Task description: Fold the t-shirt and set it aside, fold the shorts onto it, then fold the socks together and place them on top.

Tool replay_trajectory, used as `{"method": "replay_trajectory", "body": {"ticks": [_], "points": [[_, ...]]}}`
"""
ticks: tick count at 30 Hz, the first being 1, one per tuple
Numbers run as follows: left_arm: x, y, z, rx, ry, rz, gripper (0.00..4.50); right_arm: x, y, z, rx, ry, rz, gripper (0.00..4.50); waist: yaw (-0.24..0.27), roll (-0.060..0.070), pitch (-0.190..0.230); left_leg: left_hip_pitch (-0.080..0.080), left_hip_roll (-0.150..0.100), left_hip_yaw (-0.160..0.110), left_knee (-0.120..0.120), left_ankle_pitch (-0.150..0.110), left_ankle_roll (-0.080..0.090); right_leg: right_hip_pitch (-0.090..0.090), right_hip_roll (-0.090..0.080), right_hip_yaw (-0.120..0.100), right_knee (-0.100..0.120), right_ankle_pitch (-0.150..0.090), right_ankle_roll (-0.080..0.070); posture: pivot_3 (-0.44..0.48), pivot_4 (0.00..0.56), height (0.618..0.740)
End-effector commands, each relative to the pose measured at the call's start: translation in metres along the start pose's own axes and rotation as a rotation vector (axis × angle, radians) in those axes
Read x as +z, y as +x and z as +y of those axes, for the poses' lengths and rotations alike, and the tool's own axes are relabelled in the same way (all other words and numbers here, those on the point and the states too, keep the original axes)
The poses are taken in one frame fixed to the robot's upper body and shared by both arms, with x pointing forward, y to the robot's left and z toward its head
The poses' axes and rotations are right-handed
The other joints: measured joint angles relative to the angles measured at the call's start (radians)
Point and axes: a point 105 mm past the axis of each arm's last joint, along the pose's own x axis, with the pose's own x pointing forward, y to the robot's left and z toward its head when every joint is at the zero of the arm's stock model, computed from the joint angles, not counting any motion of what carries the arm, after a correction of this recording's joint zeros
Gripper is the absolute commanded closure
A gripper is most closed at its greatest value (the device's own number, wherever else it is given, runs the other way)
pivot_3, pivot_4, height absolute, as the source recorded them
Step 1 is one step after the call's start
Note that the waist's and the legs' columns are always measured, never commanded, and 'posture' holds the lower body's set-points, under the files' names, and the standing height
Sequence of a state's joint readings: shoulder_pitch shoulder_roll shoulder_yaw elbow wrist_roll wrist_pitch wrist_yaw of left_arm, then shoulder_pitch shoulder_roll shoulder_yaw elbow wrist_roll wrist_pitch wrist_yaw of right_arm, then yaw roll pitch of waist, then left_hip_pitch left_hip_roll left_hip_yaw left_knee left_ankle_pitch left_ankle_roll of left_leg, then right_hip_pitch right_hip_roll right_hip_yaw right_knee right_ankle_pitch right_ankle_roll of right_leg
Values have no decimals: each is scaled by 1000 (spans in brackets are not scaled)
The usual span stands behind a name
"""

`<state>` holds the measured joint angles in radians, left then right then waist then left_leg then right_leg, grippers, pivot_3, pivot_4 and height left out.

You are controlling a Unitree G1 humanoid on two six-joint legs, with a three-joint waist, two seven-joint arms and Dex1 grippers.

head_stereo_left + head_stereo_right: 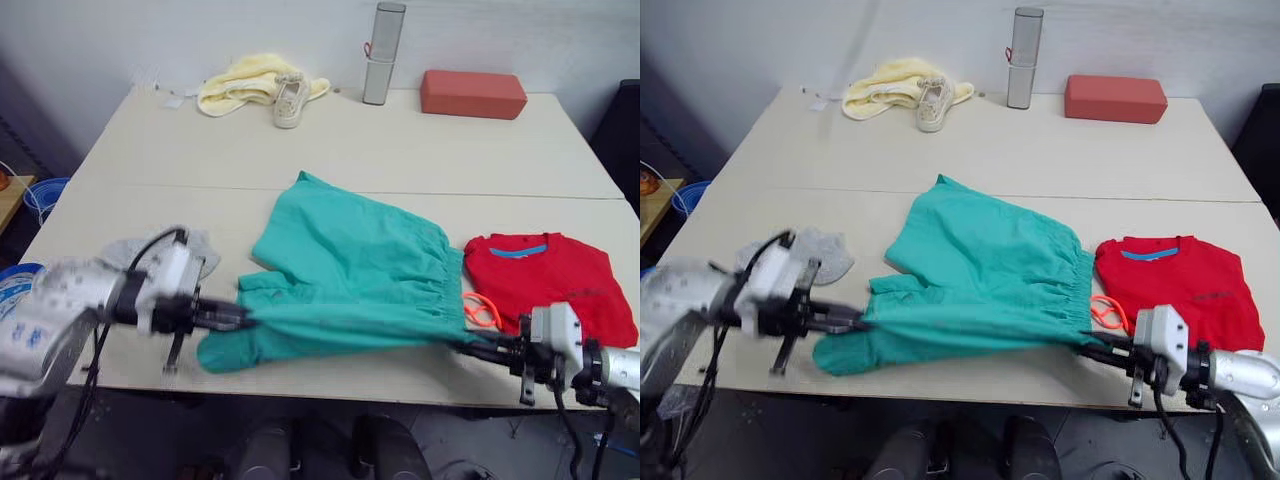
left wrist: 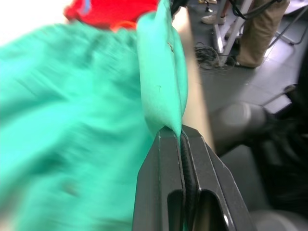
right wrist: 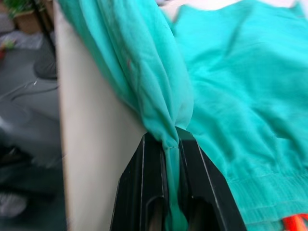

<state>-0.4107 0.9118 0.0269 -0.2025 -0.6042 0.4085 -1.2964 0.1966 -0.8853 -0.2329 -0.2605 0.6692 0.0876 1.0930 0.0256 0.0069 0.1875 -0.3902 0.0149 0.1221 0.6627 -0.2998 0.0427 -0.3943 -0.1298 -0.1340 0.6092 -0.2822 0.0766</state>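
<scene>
The teal-green shorts point(image 1: 350, 270) lie spread across the middle of the table, their near edge stretched taut between both grippers. My left gripper point(image 1: 238, 318) is shut on the shorts' left end, with its black fingers point(image 2: 166, 192) clamping the cloth. At the right end my right gripper point(image 1: 470, 343) is shut on the shorts point(image 3: 159, 96) beside the orange-pink drawstring point(image 1: 480, 308). The folded red t-shirt point(image 1: 550, 285) rests at the table's right front, blue label showing. Grey socks point(image 1: 820, 252) lie at the left front, behind my left gripper.
At the back of the table lie a pale yellow cloth point(image 1: 245, 82) with a small off-white shoe point(image 1: 289, 100), a grey upright cylinder point(image 1: 383, 55) and a red-brown block point(image 1: 472, 93). The table's front edge point(image 1: 380, 395) runs just below both grippers. A person's legs point(image 2: 255, 33) stand on the floor off the table's front edge.
</scene>
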Motion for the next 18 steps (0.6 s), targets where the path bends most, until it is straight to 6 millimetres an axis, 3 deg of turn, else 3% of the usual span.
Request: {"method": "replay_trajectory", "body": {"ticks": [1, 8, 14, 18], "points": [[4, 5, 43, 80, 72, 24, 4483, 17, 5, -22, -95, 48, -79, 4500, 1, -1, 1, -1, 0, 0, 0, 1, 0, -1, 1, 0, 1, 0, 1, 0, 150, 740], [25, 27, 145, 385, 228, 21, 4483, 23, 33, -74, -342, 138, -154, 4500, -3, -8, 4, -5, -1, 5, 2, 5, 8, -4, 2, 1, 1, 3, 5, 0, 150, 740], [29, 43, 185, 573, 311, 67, 4483, 22, 40, -107, -541, 197, -189, 4500, -3, -12, 6, -16, -4, 9, 4, 8, 11, -17, 1, 1, 9, 4, 7, 0, 150, 740], [23, 51, 199, 673, 324, 134, 4483, 14, 45, -116, -627, 201, -173, 4500, -4, -14, 8, -17, -5, 13, 4, 9, 14, -19, 2, -1, 8, 6, 10, 0, 150, 740]]}}
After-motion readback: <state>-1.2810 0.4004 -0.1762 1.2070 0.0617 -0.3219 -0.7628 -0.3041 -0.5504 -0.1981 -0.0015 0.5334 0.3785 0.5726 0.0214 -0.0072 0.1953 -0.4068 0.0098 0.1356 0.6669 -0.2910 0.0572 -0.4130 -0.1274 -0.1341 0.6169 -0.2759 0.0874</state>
